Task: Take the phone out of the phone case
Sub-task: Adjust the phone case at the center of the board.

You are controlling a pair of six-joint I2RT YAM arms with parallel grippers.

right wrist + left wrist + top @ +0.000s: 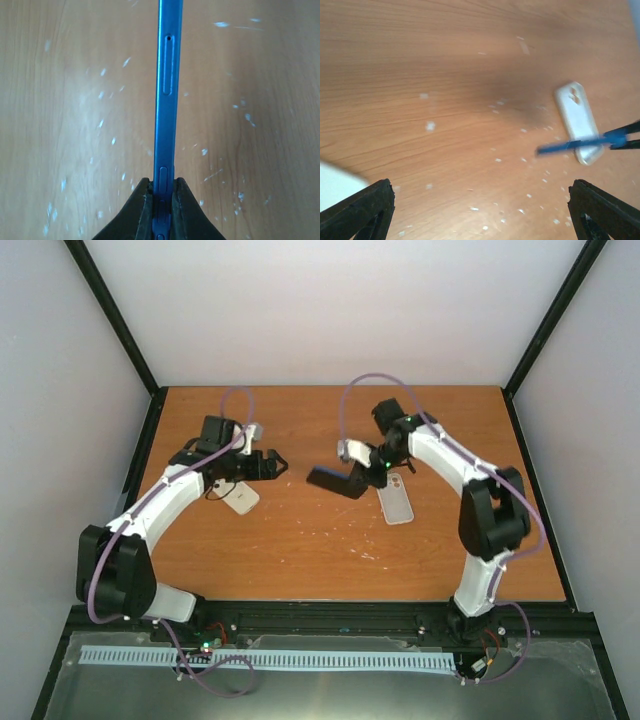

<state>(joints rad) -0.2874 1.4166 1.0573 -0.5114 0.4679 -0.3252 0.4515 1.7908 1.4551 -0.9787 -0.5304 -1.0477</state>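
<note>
Right end effector (pixel 161 184) clamps the blue phone (pixel 165 100) edge-up, pointing toward the table's (pixel 300 550) left edge, white case (pixel 396 502) just beside it.

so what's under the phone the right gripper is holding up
Only bare wooden table with white flecks shows beneath the phone, held edge-on in the right gripper. The narrow strip of table directly behind its edge is covered. The white case lies off to one side.

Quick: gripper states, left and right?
Left gripper: open, holding nothing.
Right gripper: closed on the blue phone, gripping it edge-on.
</note>
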